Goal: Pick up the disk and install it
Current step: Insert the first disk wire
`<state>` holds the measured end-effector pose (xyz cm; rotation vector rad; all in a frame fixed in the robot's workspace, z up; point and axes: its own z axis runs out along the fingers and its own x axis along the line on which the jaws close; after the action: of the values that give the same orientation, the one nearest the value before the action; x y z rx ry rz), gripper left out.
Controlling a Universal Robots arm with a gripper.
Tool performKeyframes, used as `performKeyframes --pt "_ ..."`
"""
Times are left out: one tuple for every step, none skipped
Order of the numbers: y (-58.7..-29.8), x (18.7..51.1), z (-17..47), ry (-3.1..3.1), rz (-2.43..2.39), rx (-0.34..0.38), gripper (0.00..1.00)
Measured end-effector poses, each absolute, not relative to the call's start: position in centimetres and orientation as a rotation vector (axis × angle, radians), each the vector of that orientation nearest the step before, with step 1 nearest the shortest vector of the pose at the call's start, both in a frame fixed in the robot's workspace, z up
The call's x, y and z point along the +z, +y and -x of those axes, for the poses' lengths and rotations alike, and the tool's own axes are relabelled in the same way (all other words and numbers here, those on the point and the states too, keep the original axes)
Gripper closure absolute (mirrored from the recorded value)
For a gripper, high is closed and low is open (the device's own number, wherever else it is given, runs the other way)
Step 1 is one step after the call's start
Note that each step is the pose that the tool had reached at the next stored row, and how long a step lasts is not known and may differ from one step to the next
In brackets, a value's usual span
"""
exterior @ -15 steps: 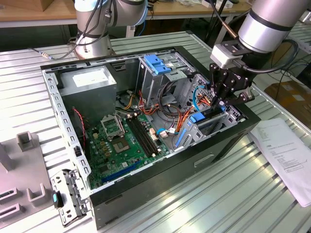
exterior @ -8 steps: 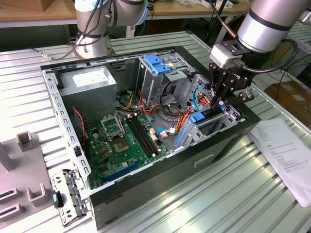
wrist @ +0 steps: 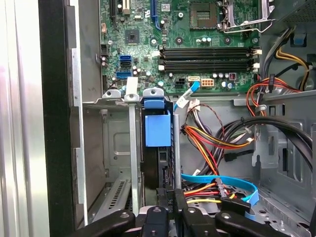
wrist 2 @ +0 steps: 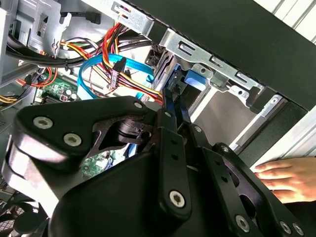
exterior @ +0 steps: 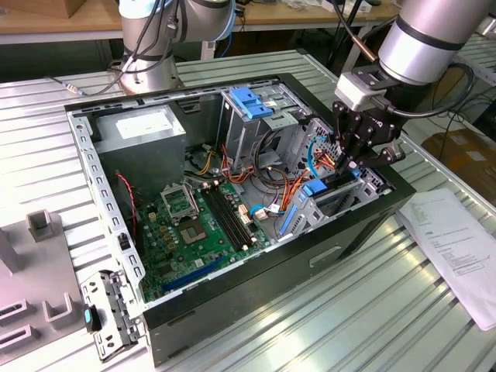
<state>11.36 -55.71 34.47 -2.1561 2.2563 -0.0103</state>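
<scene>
Fingers [wrist 2: 170,106] pinch the disk [wrist: 157,129] by its blue edge; your gripper [exterior: 350,159] holds it on edge, partway down the bay of the drive cage [exterior: 325,203] inside the computer case [exterior: 116,232]. Install step, seating not finished. Next needs a straight push, clear of the cables [wrist: 212,140].

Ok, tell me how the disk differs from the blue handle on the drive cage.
The disk stands on edge, low in the computer case; the blue handle sits on top of the drive cage. The tool grips the disk; the blue handle is untouched. Both show bright blue plastic.
</scene>
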Motion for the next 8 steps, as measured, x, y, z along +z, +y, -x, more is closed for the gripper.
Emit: performKeyframes --pt "-55.71 34.44 -11.36 2.256 2.156 -0.01 0.83" --pt "-55.71 34.39 -11.36 2.256 2.156 -0.009 0.83" --pt "-55.71 34.35 -11.36 2.255 2.155 -0.009 0.83" --pt "-55.71 34.32 -11.36 2.255 2.155 -0.008 0.83" --pt "-55.71 34.26 -11.36 2.254 2.154 -0.006 0.83" --pt "-55.71 34.21 -11.36 2.254 2.154 -0.005 0.83" --pt "-55.7 34.13 -11.36 2.253 2.153 -0.003 0.83" --pt "-55.7 34.07 -11.36 2.253 2.153 -0.003 0.83"
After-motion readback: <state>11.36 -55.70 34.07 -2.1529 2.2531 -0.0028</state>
